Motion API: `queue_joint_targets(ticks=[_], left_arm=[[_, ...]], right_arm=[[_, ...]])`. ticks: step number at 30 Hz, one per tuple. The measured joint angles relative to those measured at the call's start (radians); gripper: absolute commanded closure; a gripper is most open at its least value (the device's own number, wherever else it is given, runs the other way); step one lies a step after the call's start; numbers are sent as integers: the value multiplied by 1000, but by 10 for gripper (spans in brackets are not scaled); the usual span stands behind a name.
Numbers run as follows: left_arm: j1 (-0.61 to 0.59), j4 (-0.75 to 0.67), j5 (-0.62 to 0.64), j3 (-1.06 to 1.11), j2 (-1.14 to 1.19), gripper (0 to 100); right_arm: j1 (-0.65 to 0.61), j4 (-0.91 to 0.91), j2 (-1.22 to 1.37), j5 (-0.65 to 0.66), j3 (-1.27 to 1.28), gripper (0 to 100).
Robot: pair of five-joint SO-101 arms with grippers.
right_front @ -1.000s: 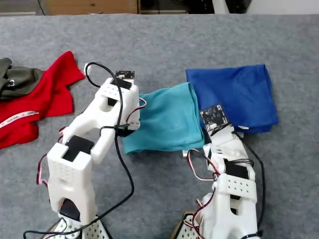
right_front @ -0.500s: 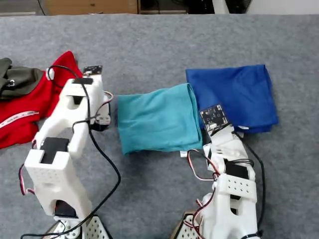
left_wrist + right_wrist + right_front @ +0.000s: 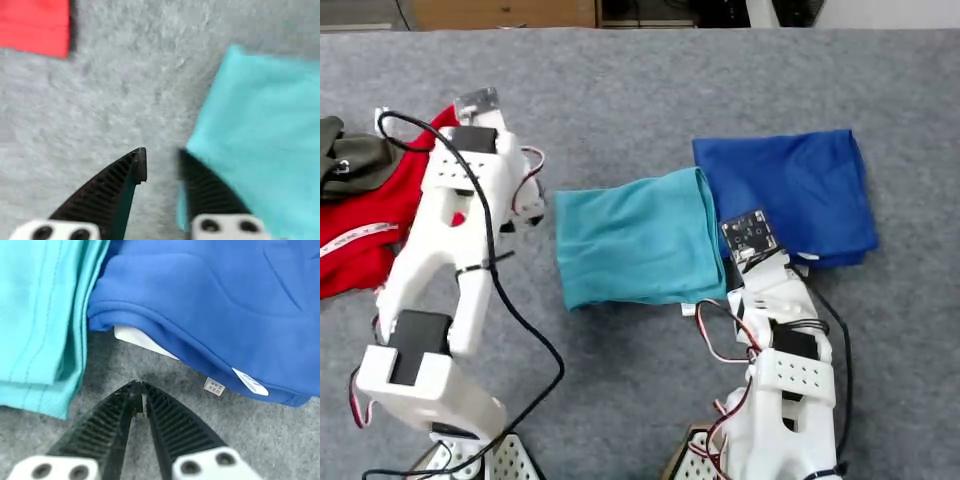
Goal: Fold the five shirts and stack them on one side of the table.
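You've got the teal shirt (image 3: pixel 635 240) folded; left gripper (image 3: pixel 160 162) hangs beside it, parted and empty, right gripper (image 3: pixel 138 390) closed on nothing. The red shirt (image 3: pixel 370 225) at the table's (image 3: pixel 640 90) left edge is still crumpled.

Folded teal cloth shirt (image 3: pixel 635 245) at centre; folded blue cloth shirt (image 3: pixel 790 195) touching at 2 o'clock; crumpled red cloth shirt (image 3: pixel 380 225) at 9 o'clock.

In the high view, the red shirt (image 3: pixel 380 205) runs off the left edge, and its right part is hidden under the left arm (image 3: pixel 440 240). The olive garment (image 3: pixel 350 160) beside it is cut by the same edge, so its shape cannot be determined. The right arm (image 3: pixel 775 330) covers part of the near edge of the blue shirt (image 3: pixel 790 190). In the right wrist view, the print on the white label (image 3: pixel 214 386) is too small to resolve, and the teal shirt (image 3: pixel 40 315) extends beyond the frame.
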Motion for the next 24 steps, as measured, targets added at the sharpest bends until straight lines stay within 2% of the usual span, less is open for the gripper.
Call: queue_joint_targets(ticks=[7,10,12,18,20,24], left_arm=[[166,-258,61,270,-2,729],[187,-382,91,365,-2,741],[189,-440,100,407,-2,791],[196,-534,66,445,2,918],[198,-535,60,422,20,990],[198,-491,48,336,74,982]], right_arm=[[26,-3,0,0,0,997],[25,-3,0,0,0,997],[25,-3,0,0,0,997],[25,-3,0,0,0,997],[25,-3,0,0,0,997],[25,-3,0,0,0,997]])
